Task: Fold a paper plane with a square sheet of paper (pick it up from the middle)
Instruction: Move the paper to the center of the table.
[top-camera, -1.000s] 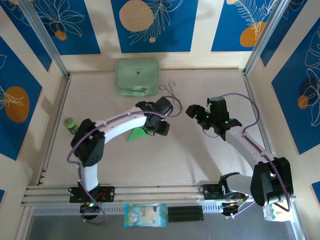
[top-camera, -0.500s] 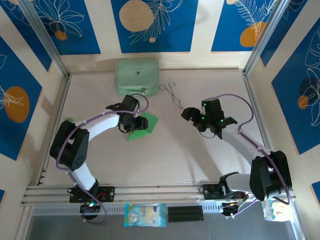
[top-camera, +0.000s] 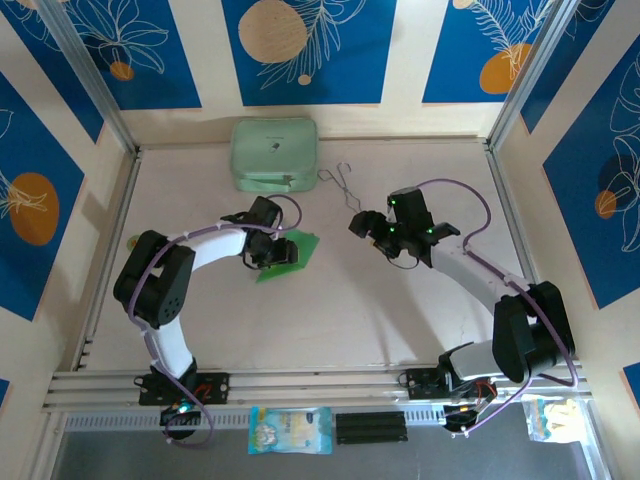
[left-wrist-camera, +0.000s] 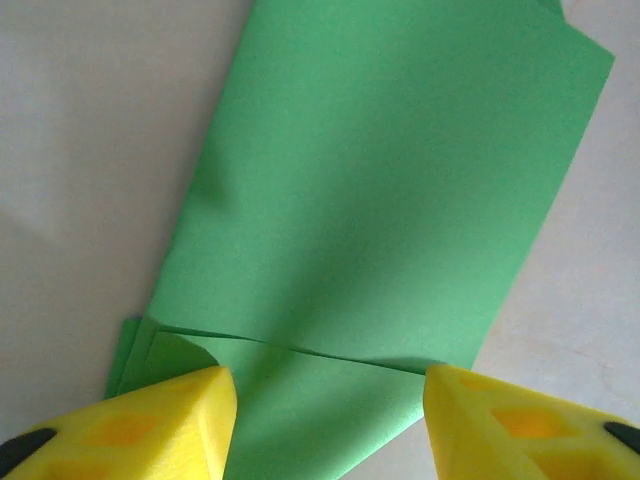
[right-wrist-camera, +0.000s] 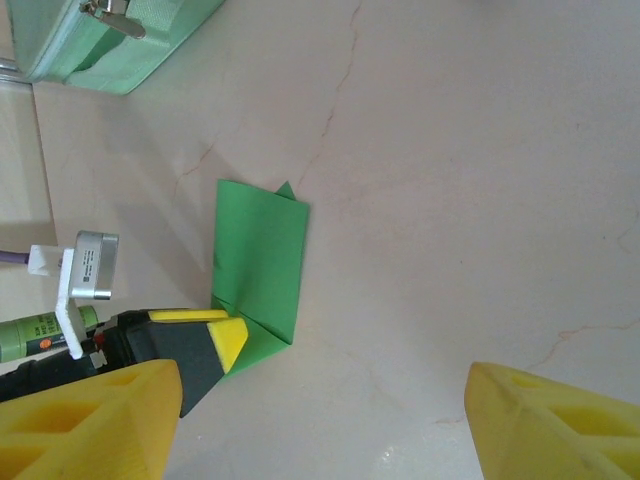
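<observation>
Straddling the folded bright green sheet of paper (left-wrist-camera: 380, 180) on the pale surface (right-wrist-camera: 450, 150) with the left claw (left-wrist-camera: 330, 420), partly open, gripping nothing. Holding the right claw (right-wrist-camera: 320, 430) wide open, empty.

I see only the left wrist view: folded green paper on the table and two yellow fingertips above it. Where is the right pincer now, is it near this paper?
Observer: In the top view the right pincer hovers to the right of the green paper, clearly apart from it, with open jaws and nothing between them.
Operator: Does anything else lie close to the paper?
Observer: A mint case sits beyond it at the far side of the table, with wire tongs next to the case. Both are apart from the paper.
Operator: My view cuts the paper off. What is its whole shape?
Observer: In the right wrist view it is a narrow folded rectangle lying flat, with a small tip showing past its far edge.
</observation>
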